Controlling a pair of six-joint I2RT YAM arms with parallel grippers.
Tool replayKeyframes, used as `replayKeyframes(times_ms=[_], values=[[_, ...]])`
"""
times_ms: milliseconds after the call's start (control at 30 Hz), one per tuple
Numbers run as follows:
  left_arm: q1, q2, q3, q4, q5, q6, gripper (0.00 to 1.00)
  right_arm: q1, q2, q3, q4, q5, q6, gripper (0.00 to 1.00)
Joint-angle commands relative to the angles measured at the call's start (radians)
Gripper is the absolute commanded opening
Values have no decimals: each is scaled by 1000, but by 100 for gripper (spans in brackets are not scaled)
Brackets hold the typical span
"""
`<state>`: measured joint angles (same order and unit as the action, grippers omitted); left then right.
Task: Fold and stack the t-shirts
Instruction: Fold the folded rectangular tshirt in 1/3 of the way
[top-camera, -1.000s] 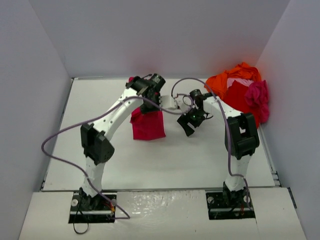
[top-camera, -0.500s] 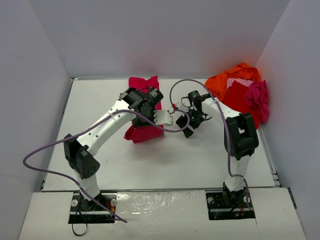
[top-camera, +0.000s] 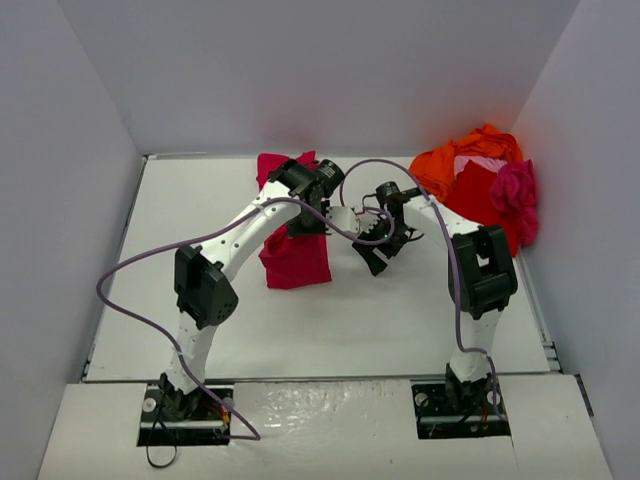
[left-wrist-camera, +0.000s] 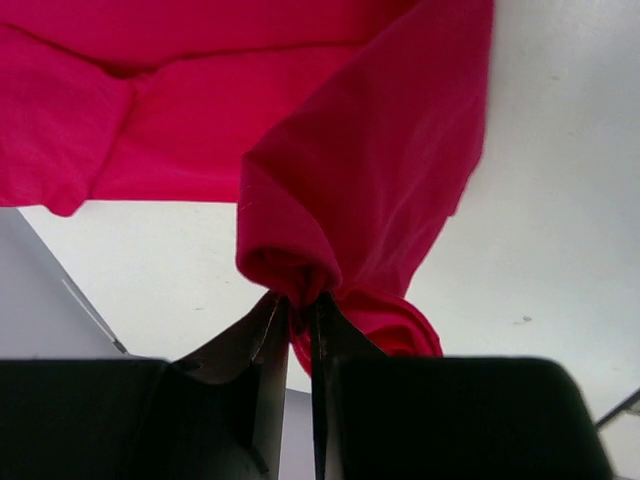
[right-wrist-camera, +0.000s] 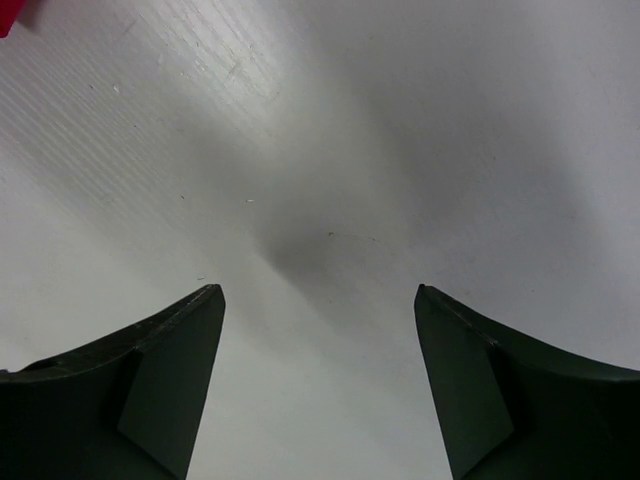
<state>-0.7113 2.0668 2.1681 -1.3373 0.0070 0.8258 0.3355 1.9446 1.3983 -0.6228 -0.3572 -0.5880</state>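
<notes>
My left gripper (left-wrist-camera: 298, 297) is shut on a bunched fold of the crimson pink-red t-shirt (left-wrist-camera: 300, 120), which drapes away from the fingers. From above, this shirt (top-camera: 297, 258) hangs and spreads below my left gripper (top-camera: 312, 222), with one end (top-camera: 271, 165) lying near the back wall. To its right, my right gripper (top-camera: 378, 248) stands open, and in its wrist view the gripper (right-wrist-camera: 318, 292) has only bare table between its fingers. The other t-shirts sit heaped at the back right: orange (top-camera: 445, 160), red (top-camera: 478, 198), magenta (top-camera: 514, 192) and a strip of pale pink (top-camera: 478, 164).
The white table (top-camera: 200, 290) is boxed in by white walls at the back and both sides. Purple cables loop from both arms over the left and middle of the table. A scrap of red cloth (right-wrist-camera: 8, 12) shows in the right wrist view's corner.
My left arm swung down and toward the near left with the crimson shirt, then came back up toward the rear. The shirt's far end now lies at the back. The right gripper barely shifted.
</notes>
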Motion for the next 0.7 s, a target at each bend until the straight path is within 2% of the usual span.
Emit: replayKeyframes(times_ms=[0,233,500,667], values=[[51,54,162,-45,28,70,0,-2,-8,4,-5,15,-3,74],[112,187,317,-51,55,120,0,-6,14,7,-2,18,-1,74],[150,273,346,12,122,155,0,-6,41,17,-2,20,-4,74],[157,347,424,27,142,181,0,-6,62,21,-2,18,-3,74]])
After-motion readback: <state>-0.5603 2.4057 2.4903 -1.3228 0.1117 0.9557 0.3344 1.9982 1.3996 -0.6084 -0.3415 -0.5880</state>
